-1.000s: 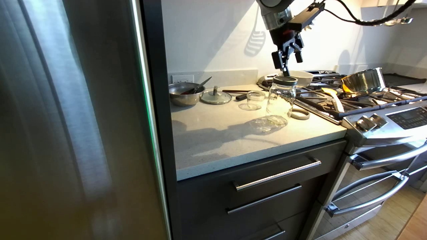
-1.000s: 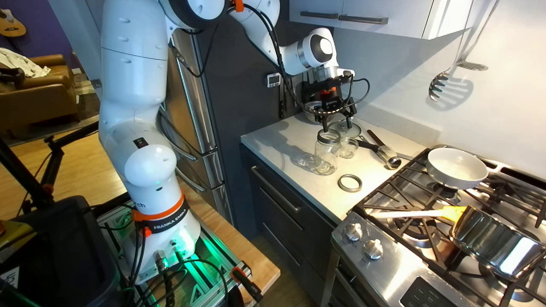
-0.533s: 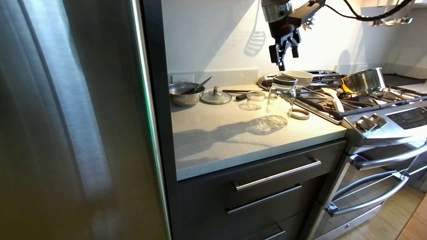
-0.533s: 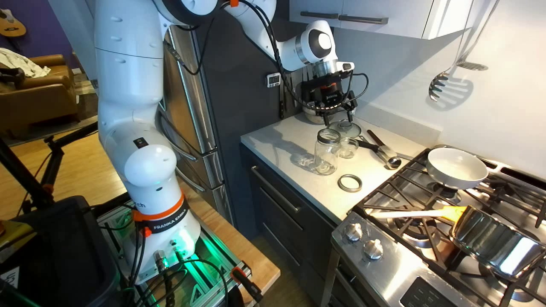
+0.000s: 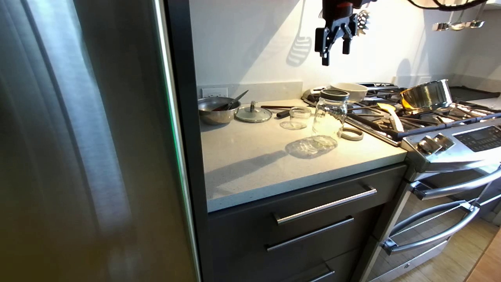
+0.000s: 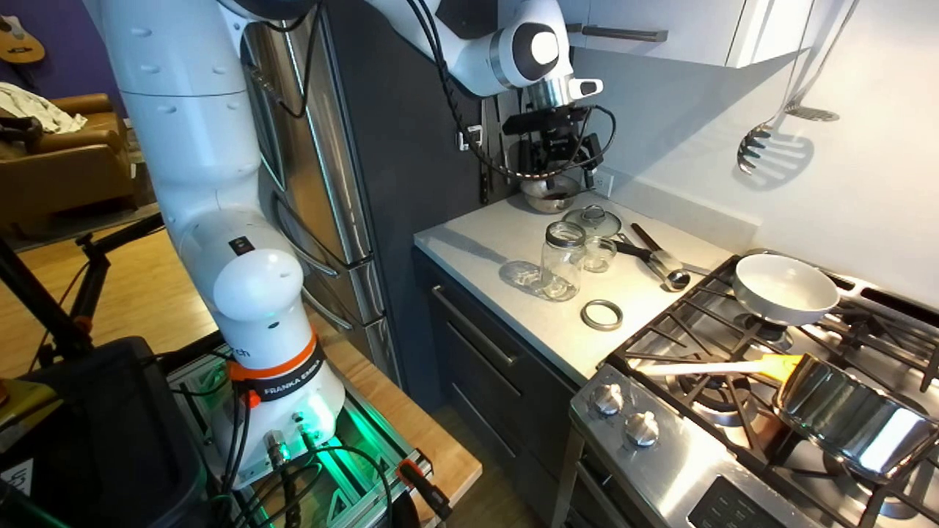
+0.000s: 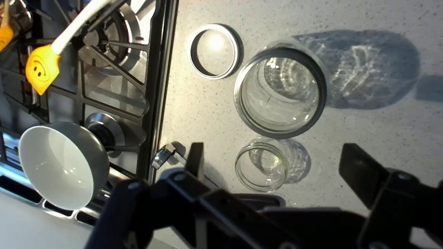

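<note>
The black two-fingered hand (image 5: 336,55) hangs in the air, released and spread wide, nothing between its fingers. It has just climbed: a second ago its tips were close over the tall clear glass jar (image 6: 563,268), and now both exterior views show them well above it. The jar stands upright and untouched on the pale speckled stone countertop (image 5: 242,141), toward the edge along the steel gas stove (image 6: 675,458), with a dark grey round metal ring (image 5: 334,98) around its mouth. I take the rise as a withdrawal that leaves the jar standing by itself, out of the fingers' reach. Just beside it sits a small clear glass jar (image 5: 300,117); a loose silvery metal ring (image 7: 236,52) lies flat between the tall jar and the stove edge of the countertop
</note>
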